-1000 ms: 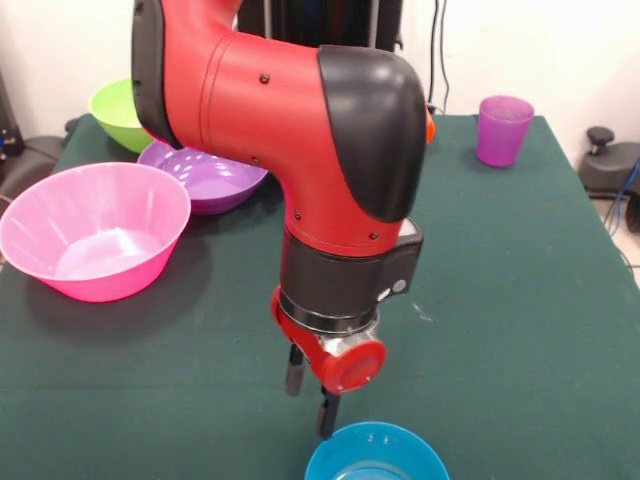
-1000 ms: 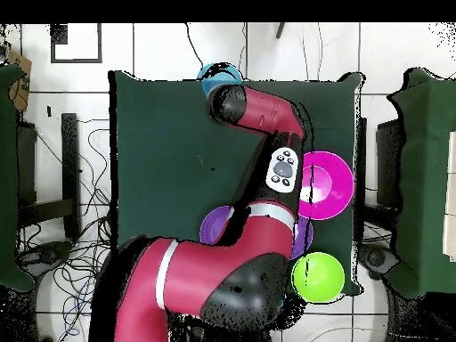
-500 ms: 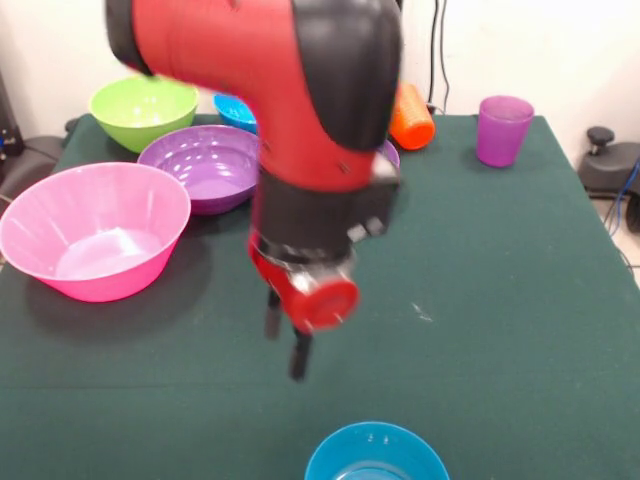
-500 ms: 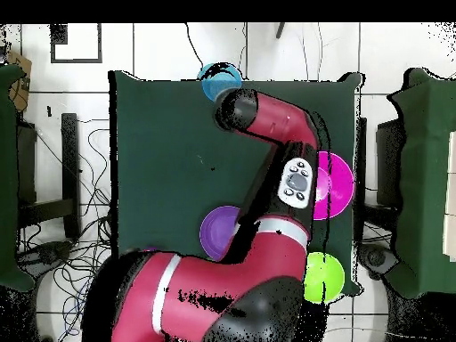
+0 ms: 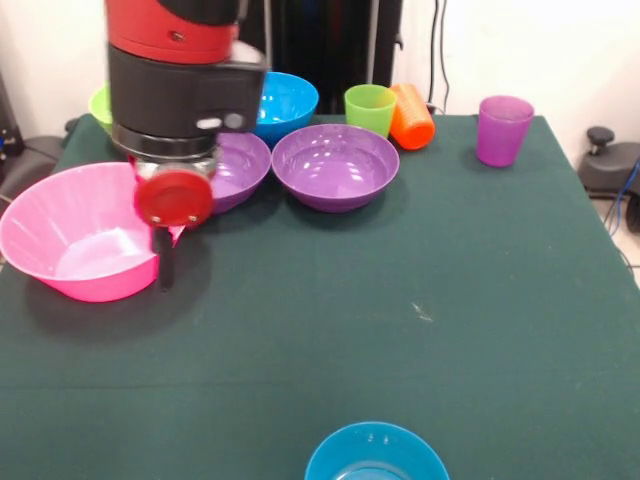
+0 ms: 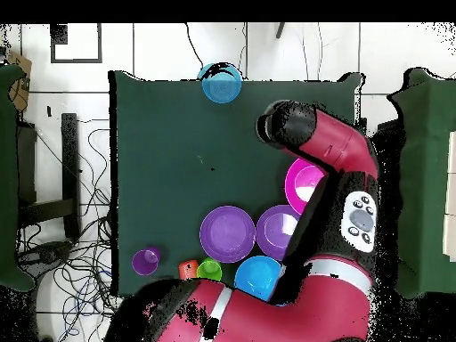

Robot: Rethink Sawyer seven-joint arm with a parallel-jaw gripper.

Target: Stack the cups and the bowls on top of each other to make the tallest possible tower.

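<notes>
My gripper [image 5: 167, 272] hangs at the right rim of the big pink bowl [image 5: 85, 240], empty; one dark finger [image 5: 165, 262] shows just outside the bowl's wall. Two purple bowls [image 5: 335, 165] [image 5: 238, 165] stand side by side behind it, with a blue bowl [image 5: 288, 100] further back. The lime green bowl [image 5: 98, 102] peeks out behind the arm. A second blue bowl [image 5: 375, 455] sits at the front edge. The green cup [image 5: 370, 108] stands upright, the orange cup [image 5: 412, 116] lies on its side next to it, and the purple cup [image 5: 503, 130] stands apart. The red bowl is out of view.
In the overhead view the arm covers the lime green bowl and part of the pink bowl [image 6: 303, 183]. The lone blue bowl [image 6: 220, 82] sits at the table's far edge. The dark green table [image 5: 480, 320] is bare cloth between it and the bowls.
The arm has swung away from the front blue bowl, across the table to the pink bowl's rim. The bowls and cups behind it have come into view. Nothing was picked up.
</notes>
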